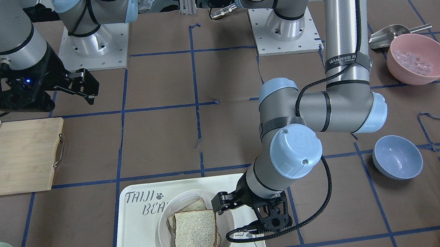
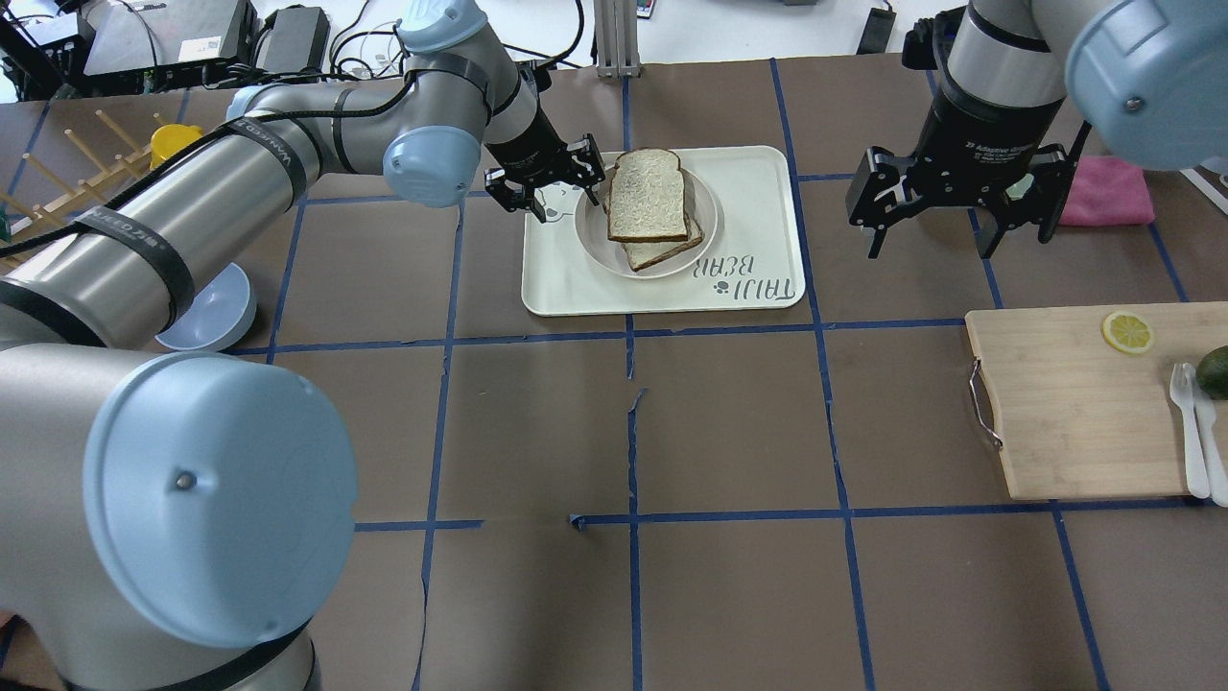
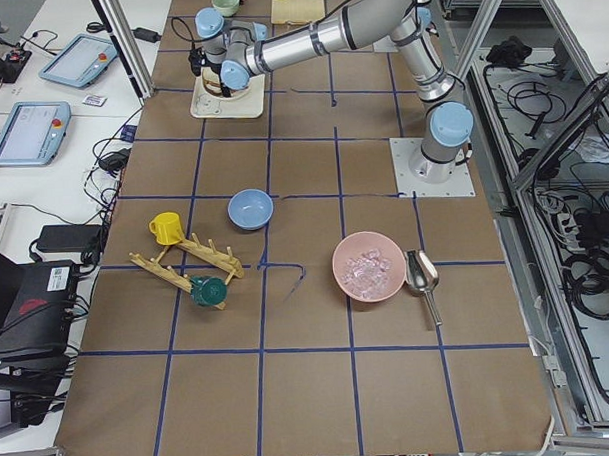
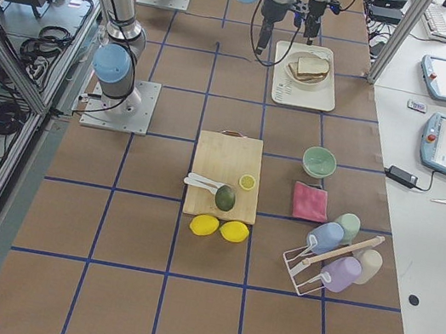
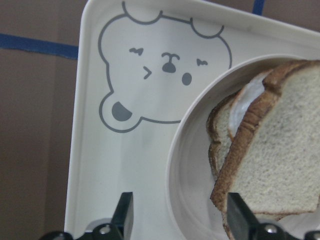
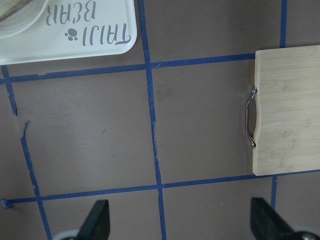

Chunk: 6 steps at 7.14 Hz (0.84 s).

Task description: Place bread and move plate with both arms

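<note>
**Robotics laboratory.** Two arms (image 1: 341, 22) are bolted by metal base plates (image 1: 94, 46) to a surface (image 2: 729, 422) covered in brown paper and gridded with blue tape (image 2: 720, 518). Teach pendants (image 3: 26, 133) lie on a white side bench (image 3: 13, 188). Cable bundles (image 3: 586, 268) and electronics boxes (image 2: 163, 38) border the aluminium-framed cell. Kitchen items, such as a cutting board (image 2: 1074, 413), lie on the surface.

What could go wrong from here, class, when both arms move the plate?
1. The bread lies askew on a lower slice; tilting the plate could slide it off.
2. The open left gripper hovers above the plate's rim and the bread; closing lower down might pinch the bread.
3. The open right gripper hangs away from the tray; a one-sided lift may tip the plate.
</note>
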Each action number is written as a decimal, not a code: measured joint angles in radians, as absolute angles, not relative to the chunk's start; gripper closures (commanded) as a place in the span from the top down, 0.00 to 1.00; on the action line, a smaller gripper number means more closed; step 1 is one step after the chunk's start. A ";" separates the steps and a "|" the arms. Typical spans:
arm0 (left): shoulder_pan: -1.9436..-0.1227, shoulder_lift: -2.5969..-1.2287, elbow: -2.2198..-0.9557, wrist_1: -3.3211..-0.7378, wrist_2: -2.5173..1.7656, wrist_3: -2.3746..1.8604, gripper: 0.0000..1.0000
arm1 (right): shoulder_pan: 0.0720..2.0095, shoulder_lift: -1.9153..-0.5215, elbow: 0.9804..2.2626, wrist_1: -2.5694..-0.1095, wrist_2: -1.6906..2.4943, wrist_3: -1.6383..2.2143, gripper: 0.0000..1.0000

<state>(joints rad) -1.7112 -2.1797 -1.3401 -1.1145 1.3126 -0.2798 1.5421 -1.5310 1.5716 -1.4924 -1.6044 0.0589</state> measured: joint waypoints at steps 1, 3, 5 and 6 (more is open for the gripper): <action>-1.713 -2.105 -1.334 -1.189 1.352 -0.266 1.00 | 1.542 -1.535 1.566 -1.493 -1.605 0.060 1.00; -1.711 -1.948 -1.335 -1.332 1.489 -0.190 1.00 | 1.543 -1.553 1.565 -1.515 -1.593 0.064 1.00; -1.691 -1.802 -1.347 -1.501 1.614 -0.113 1.00 | 1.543 -1.558 1.574 -1.583 -1.590 0.061 1.00; -1.661 -1.737 -1.367 -1.547 1.632 -0.065 1.00 | 1.543 -1.558 1.575 -1.592 -1.590 0.060 1.00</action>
